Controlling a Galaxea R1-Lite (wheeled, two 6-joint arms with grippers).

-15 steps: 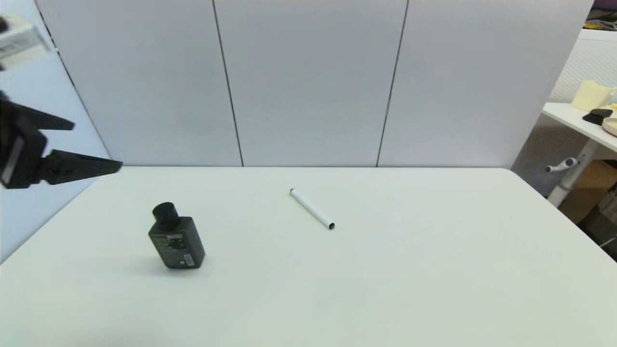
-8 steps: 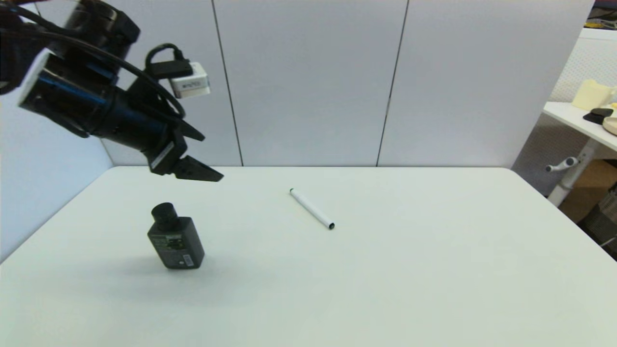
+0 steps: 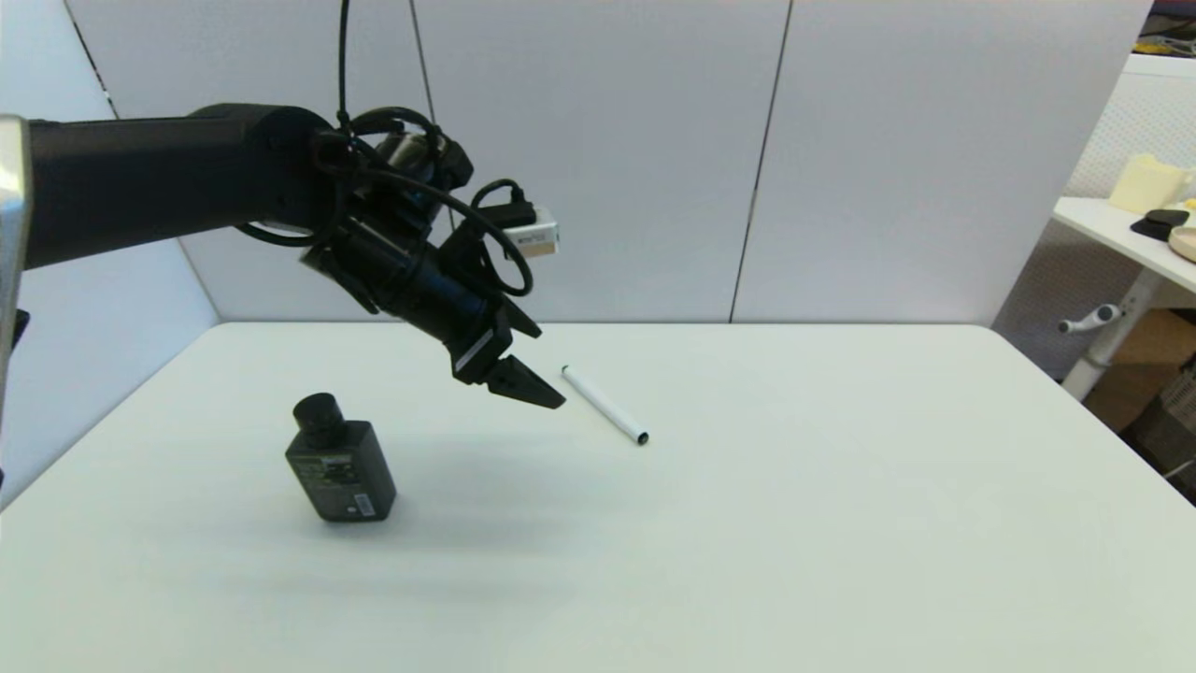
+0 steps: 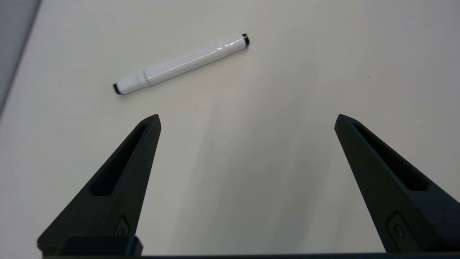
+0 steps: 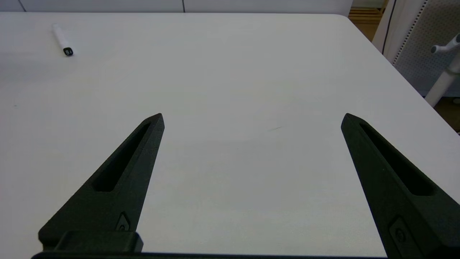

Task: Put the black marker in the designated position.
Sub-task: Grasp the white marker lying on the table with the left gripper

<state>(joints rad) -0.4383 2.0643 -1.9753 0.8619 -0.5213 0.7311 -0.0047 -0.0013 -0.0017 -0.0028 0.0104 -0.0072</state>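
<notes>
1. While my left claw (image 3: 528, 388) hung wide open, the black marker (image 3: 605, 405) lay just right of it on the table (image 3: 794, 523).
2. Its long axis ran diagonally, far-left to near-right.
3. My right claw (image 5: 251, 118), also open, sat farther off.

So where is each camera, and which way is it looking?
Head: on the robot's head, facing forward and down at the table; shows the left arm, its gripper near the marker, and a bottle.
Left wrist: behind the open left fingers, facing the marker.
Right wrist: behind the open right gripper, over bare table.
All three show the marker.
</notes>
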